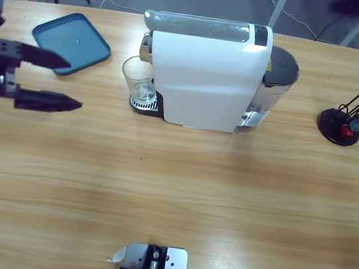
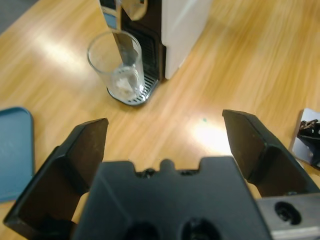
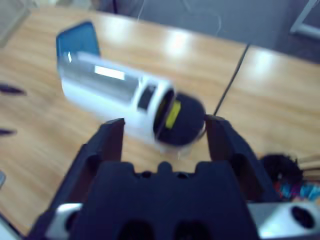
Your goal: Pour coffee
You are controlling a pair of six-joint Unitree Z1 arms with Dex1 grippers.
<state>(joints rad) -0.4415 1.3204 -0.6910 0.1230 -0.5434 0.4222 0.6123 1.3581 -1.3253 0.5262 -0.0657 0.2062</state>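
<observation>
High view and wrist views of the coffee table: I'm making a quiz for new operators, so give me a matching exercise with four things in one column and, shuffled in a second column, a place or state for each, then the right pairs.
Things:
1. glass
2. blue tray
3. capsule rack
4. left claw

Places or states:
A. open, holding nothing, pointing toward the machine
B. far end of the table, away from the claw, beyond the machine's tank
C. on the drip grate under the spout of the coffee machine
D. flat on the table, beside the open claw

Pairs: 1-C, 2-D, 3-B, 4-A
</observation>
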